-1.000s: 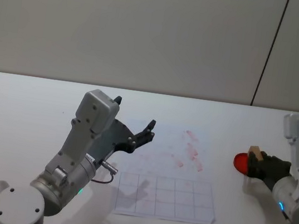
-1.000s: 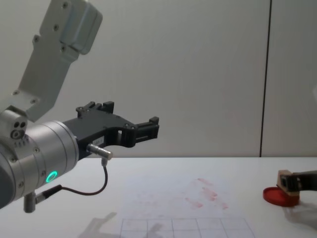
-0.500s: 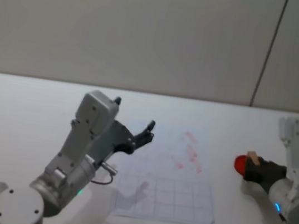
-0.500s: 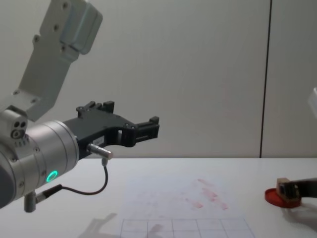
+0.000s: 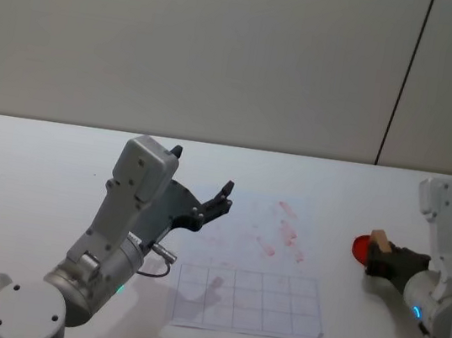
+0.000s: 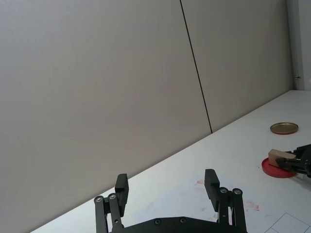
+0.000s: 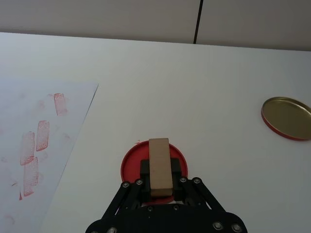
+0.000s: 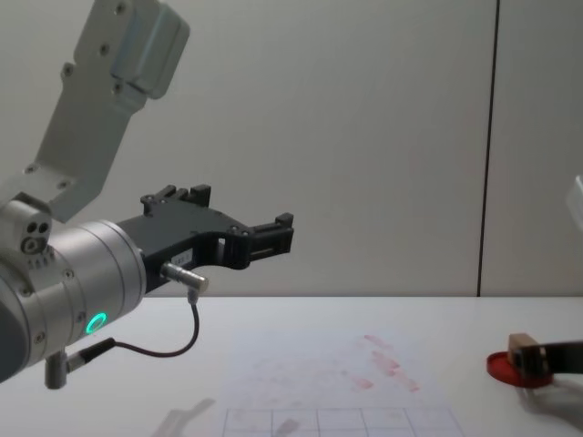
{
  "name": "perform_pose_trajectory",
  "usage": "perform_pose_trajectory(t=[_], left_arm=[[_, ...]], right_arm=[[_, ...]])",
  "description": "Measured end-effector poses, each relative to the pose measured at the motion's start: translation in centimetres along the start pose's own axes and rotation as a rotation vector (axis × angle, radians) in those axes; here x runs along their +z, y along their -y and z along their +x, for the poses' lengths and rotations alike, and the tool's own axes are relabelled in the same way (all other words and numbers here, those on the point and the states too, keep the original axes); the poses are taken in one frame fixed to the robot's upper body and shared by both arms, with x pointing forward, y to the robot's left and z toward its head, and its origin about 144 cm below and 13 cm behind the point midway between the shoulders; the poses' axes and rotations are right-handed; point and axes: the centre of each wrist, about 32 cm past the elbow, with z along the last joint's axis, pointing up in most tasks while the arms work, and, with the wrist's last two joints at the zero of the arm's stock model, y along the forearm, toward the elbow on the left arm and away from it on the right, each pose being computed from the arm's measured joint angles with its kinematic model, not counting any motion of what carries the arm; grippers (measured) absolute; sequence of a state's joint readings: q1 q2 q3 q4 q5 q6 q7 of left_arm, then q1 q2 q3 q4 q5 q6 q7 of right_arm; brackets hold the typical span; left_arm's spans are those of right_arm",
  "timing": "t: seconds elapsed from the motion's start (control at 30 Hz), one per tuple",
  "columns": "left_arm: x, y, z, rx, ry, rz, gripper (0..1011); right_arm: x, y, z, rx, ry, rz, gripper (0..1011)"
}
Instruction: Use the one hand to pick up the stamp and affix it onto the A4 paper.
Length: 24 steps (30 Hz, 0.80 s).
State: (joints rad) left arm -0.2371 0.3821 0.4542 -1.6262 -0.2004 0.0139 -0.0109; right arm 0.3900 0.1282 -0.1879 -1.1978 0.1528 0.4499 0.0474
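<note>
My right gripper [image 7: 160, 178] is shut on the stamp [image 7: 160, 166], a small tan wooden block. It holds the block over the flat red ink pad [image 7: 130, 167]. From the chest view the stamp [image 8: 523, 350] sits low, at the level of the pad [image 8: 503, 367]. The head view shows the stamp [image 5: 381, 240] and the right gripper [image 5: 384, 259] at the table's right. The A4 paper [image 5: 254, 263] lies to their left, with red smudges and a printed grid at its near end. My left gripper [image 5: 201, 207] hangs open above the paper's left edge, a black cable looping below it.
A gold round lid [image 7: 286, 112] lies on the white table [image 7: 146, 73] beyond the ink pad, toward the right edge. The left arm's grey body [image 8: 68, 273] fills the left of the chest view. A wall stands behind the table.
My right gripper has lowered the stamp toward the red ink pad. The left arm has stayed where it was.
</note>
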Motion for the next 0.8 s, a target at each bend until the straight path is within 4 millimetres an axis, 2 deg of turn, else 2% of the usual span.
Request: perform_pose_trajectory(t=[0.47,0.8], left_arm=[[0.0,0.0,0.0,0.000,0.000,0.000,993],[0.0,0.0,0.0,0.000,0.000,0.000,993]], right_arm=[[-0.1,-0.1,0.0,0.007,-0.007,0.000,224],[1.3,1.1,-0.3,0.020,-0.001,0.092,225]])
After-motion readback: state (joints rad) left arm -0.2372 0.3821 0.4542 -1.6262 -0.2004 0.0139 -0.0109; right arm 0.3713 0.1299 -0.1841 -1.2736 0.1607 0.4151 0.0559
